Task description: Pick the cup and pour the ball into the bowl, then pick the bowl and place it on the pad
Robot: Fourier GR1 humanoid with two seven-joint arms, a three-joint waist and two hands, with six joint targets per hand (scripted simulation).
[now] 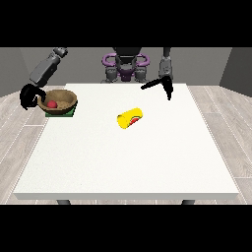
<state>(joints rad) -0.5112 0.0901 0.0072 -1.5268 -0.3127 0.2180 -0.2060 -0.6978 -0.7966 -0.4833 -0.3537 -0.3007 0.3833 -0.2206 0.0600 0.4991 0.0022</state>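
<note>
A brown bowl sits on a green pad at the table's far left, with a red ball inside it. The hand at the view's left hangs just left of the bowl's rim, its fingers curled onto it. A yellow cup lies on its side near the middle of the table, its open end facing left. The hand at the view's right hovers over the table's far right part with fingers straight and spread, holding nothing.
The white table spreads wide in front of the cup. The robot's torso stands behind the far edge. Wooden floor surrounds the table.
</note>
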